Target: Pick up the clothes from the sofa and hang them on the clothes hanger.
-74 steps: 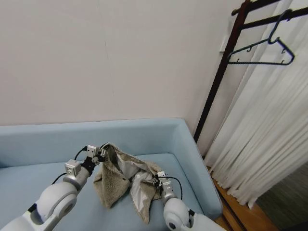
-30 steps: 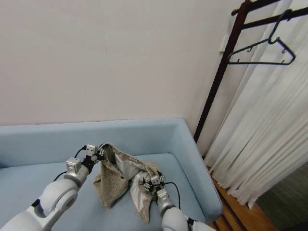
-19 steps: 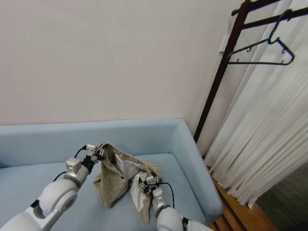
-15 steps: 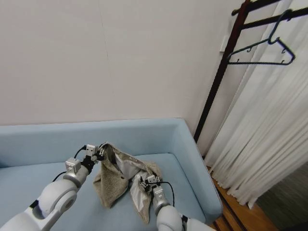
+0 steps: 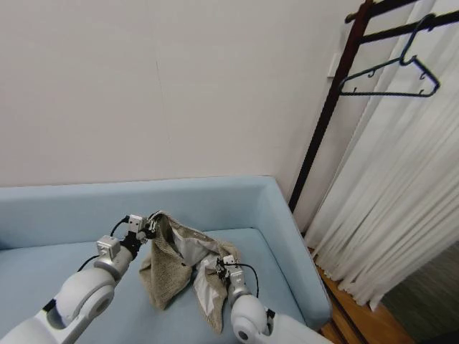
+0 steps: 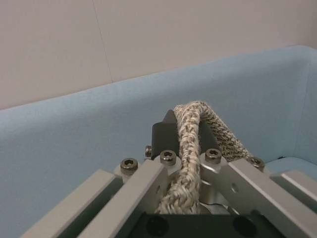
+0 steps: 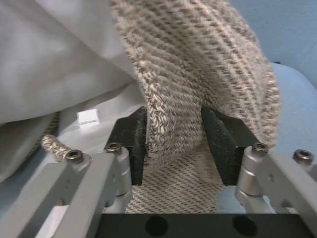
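Your left tool (image 5: 147,228) pinches the garment's (image 5: 179,261) knit edge above the sofa (image 5: 64,215); its wrist view shows the pads (image 6: 161,136) clamped. Your right tool (image 7: 173,136) is closing on a knit fold beside the lining (image 7: 59,74). Head view adds the hanger (image 5: 391,75), well apart.

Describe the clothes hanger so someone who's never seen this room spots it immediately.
Find the light blue sofa; at its right end a dark rack rises beside white curtains. From a crossbar near the rack's top hangs the clothes hanger: a thin black triangle with a hook, bare, while the beige knit garment is down on the sofa.
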{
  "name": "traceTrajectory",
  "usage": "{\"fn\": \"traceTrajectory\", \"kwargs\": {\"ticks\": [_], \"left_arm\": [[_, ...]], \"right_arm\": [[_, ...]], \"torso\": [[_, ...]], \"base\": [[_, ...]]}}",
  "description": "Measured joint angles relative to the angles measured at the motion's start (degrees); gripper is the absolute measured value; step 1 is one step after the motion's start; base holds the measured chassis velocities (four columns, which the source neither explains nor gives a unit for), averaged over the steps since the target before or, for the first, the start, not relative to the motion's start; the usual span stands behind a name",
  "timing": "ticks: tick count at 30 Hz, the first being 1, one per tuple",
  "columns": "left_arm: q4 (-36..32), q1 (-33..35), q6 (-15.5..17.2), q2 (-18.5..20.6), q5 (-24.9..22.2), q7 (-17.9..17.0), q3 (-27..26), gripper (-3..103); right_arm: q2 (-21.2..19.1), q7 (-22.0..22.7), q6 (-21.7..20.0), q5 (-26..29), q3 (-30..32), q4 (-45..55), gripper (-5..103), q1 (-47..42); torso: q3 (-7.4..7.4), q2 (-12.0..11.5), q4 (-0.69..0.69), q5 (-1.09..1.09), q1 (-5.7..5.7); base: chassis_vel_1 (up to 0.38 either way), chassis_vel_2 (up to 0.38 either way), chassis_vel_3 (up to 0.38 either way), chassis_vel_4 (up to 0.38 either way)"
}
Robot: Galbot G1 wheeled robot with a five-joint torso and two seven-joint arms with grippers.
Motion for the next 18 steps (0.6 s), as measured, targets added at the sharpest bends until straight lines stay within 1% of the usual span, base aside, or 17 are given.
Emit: {"fn": "traceTrajectory", "kwargs": {"ticks": [1,2,4,5,6,8,10,11,14,18], "left_arm": [[-0.21,0.04,-0.01,-0.02,0.0,0.0,-0.07,1],[-0.37,0.05,-0.01,-0.02,0.0,0.0,-0.1,1],[-0.43,0.05,0.0,-0.02,0.0,0.0,-0.11,1],[-0.66,0.07,-0.01,-0.02,0.0,0.0,-0.15,1],[-0.85,0.13,-0.01,-0.02,0.0,0.0,-0.2,1],[-0.97,0.19,-0.02,-0.02,0.0,0.0,-0.26,1],[-1.15,0.4,-0.16,-0.03,0.01,0.0,-0.52,1],[-1.2,0.51,-0.26,-0.09,0.04,-0.02,-0.63,1],[-1.28,0.67,-0.41,-0.23,0.12,-0.06,-0.76,1],[-1.87,1.07,-1.01,-0.6,0.36,-0.67,-1.13,1]], "right_arm": [[0.0,0.19,-0.06,0.11,0.32,-0.34,35,0.08],[0.02,0.36,-0.08,0.23,0.51,-0.59,30,0.21],[0.05,0.43,-0.08,0.26,0.59,-0.7,30,0.27],[0.14,0.6,-0.08,0.25,0.94,-1.15,20,0.49],[0.12,0.62,-0.08,0.17,1.27,-1.29,15,0.58],[0.05,0.62,-0.08,0.13,1.47,-1.29,15,0.63],[-0.56,0.58,-0.08,0.06,2.07,-0.8,3,0.73],[-0.9,0.49,-0.08,-0.13,2.38,-0.46,2,0.74],[-1.43,0.19,-0.08,-0.86,2.89,0.05,1,0.75],[-4.04,-1.54,-0.07,-3.76,4.92,3.04,1,0.81]], "torso": [[0.0,0.0,0.0,0.0,0.0],[0.0,0.0,0.0,0.0,0.0],[0.0,0.0,0.0,0.0,0.0],[0.0,0.0,0.0,0.0,0.0],[0.0,0.0,0.0,0.0,0.0],[0.0,0.0,0.0,0.0,0.0],[0.0,0.0,0.0,0.01,0.0],[0.0,0.0,0.0,0.01,0.0],[0.0,0.0,0.0,0.01,0.0],[0.0,0.0,0.0,0.01,0.0]], "base": [[0.0,0.0,0.0,0.0],[0.0,0.0,0.0,0.0],[0.0,0.0,0.0,0.0],[0.0,0.0,0.0,0.0],[0.0,0.0,0.0,0.0],[0.0,0.0,0.0,0.0],[0.0,0.0,0.0,0.0],[0.0,0.0,0.0,0.0],[0.0,0.0,0.0,0.0],[0.0,0.0,0.0,0.0]]}}
